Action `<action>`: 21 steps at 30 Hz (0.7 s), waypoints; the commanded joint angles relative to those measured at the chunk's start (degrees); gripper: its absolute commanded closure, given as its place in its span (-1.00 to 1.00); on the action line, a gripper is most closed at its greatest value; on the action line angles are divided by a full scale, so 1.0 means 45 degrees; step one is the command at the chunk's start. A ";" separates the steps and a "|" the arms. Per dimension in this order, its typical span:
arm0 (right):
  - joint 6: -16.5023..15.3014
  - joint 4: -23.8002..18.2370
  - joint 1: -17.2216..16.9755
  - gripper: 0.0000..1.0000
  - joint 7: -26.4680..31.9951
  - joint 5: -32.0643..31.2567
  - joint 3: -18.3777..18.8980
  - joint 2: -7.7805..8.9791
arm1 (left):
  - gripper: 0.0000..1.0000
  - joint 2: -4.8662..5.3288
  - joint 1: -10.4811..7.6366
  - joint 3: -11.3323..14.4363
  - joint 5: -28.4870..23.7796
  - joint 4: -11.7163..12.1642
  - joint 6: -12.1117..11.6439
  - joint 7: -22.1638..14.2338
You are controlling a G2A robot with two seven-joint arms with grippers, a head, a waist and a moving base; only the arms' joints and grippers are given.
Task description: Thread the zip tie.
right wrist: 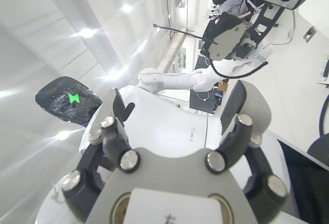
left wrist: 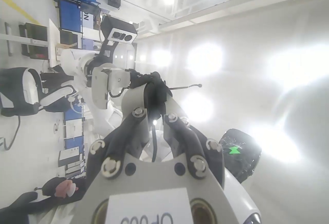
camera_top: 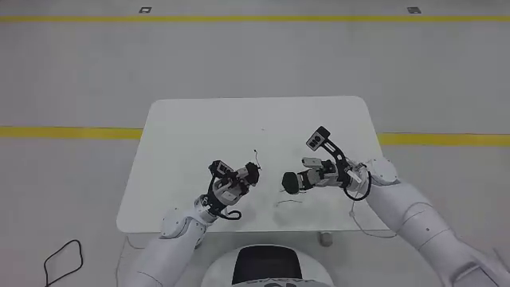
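A thin black zip tie (camera_top: 256, 158) is pinched in my left gripper (camera_top: 249, 175), which is shut on it above the front of the white table (camera_top: 199, 127). In the left wrist view the tie (left wrist: 183, 87) sticks out sideways past the shut gripper (left wrist: 155, 92) and ends in a small head. My right gripper (camera_top: 289, 182) hovers close beside it, a short gap away, open and holding nothing. The right wrist view shows its two ribbed fingers (right wrist: 120, 106) wide apart around the gripper (right wrist: 177, 104). Farther off in that view, the tie (right wrist: 177, 30) pokes out of the left gripper (right wrist: 221, 41).
Both grippers hang over the table's front middle. The table's front edge (camera_top: 239, 229) lies just below them. Yellow floor lines (camera_top: 72, 132) run behind the table, and a black cable (camera_top: 60, 259) loops on the floor at the front left.
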 commanded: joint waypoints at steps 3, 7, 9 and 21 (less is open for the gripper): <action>0.0000 -0.0001 -0.0001 -1.00 0.0000 -0.0002 0.0001 0.0001 | 1.00 0.0001 0.0000 0.0001 0.0000 0.0001 0.0000 0.0003; 0.0109 -0.0145 -0.0101 -1.00 -0.0437 -0.0054 -0.0008 -0.0033 | 1.00 -0.0052 0.0072 -0.0064 0.0424 -0.0364 0.0000 0.0539; 0.0244 -0.0218 -0.0201 -1.00 -0.0553 0.0096 -0.0022 -0.0088 | 1.00 -0.0119 0.0225 -0.0273 0.0702 -0.0624 0.0000 0.0706; 0.0296 0.0638 0.0054 -0.62 0.0000 0.2184 -0.0823 -0.0782 | 1.00 -0.1040 0.1116 -0.1409 0.1117 -0.0930 0.0000 -0.0193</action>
